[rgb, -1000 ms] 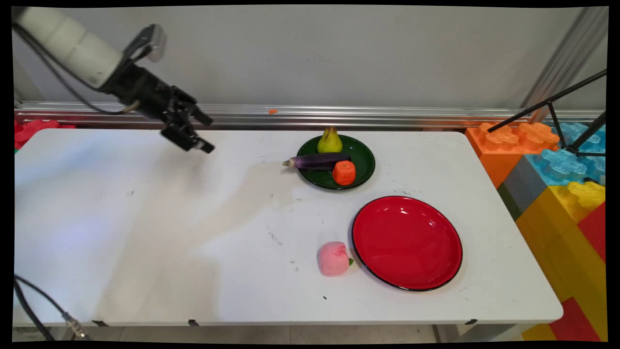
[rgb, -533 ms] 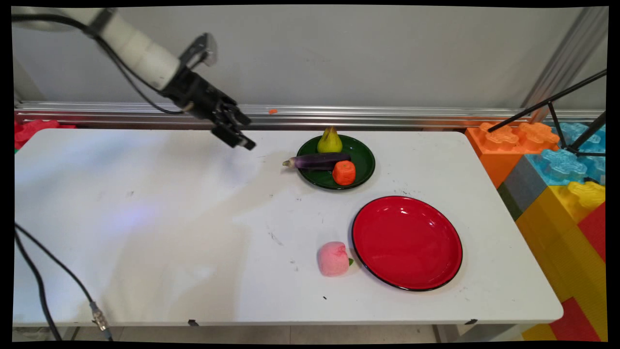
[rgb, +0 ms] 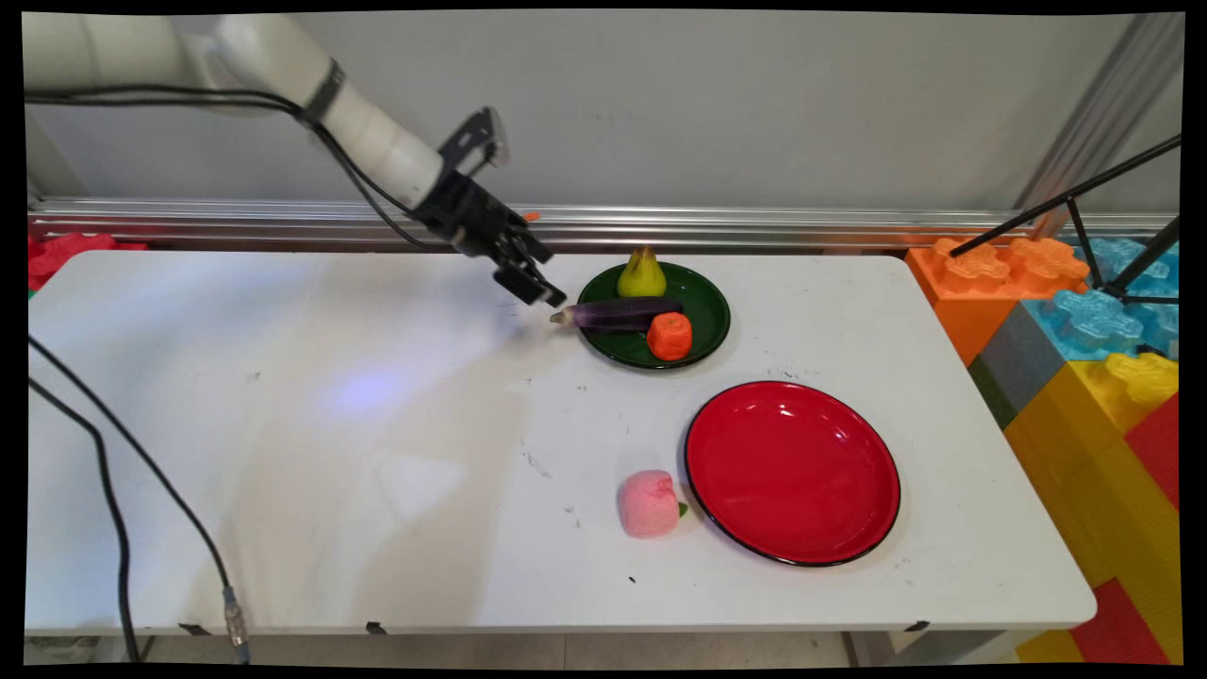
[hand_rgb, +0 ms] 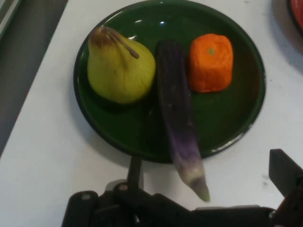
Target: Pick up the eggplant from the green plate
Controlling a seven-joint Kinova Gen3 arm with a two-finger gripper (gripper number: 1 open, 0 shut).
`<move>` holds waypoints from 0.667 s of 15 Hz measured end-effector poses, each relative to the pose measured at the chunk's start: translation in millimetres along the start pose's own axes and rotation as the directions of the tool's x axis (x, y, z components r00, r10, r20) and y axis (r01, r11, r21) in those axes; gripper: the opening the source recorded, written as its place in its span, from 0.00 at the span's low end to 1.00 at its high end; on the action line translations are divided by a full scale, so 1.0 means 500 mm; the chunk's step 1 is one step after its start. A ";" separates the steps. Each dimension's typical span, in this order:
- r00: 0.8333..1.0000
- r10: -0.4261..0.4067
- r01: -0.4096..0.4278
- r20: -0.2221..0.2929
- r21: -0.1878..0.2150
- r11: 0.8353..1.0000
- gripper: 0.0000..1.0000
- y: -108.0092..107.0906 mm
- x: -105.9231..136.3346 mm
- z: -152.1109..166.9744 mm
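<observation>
Tool (rgb: 537, 286), fingers spread and holding nothing, has swung rightward across the desk (rgb: 283, 424) to hover just beside the eggplant's (rgb: 618, 313) stem end; eggplant lies on the green plate (rgb: 707, 321) between pear (rgb: 641, 273) and orange (rgb: 669, 336).

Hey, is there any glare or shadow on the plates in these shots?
Main view: the red plate shows pale sheen streaks on its right side, and the arm's soft shadow falls across the table. Hand view: small bright glints sit on the green plate near its top rim, with a dark shadow under the pear.
</observation>
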 end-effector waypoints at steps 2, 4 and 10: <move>1.000 0.002 -0.002 -0.003 0.005 1.000 1.00 -0.007 0.001 0.041; 1.000 0.003 -0.003 -0.006 0.012 1.000 1.00 -0.013 0.002 0.077; 1.000 0.007 -0.007 -0.018 0.017 1.000 1.00 -0.019 0.003 0.155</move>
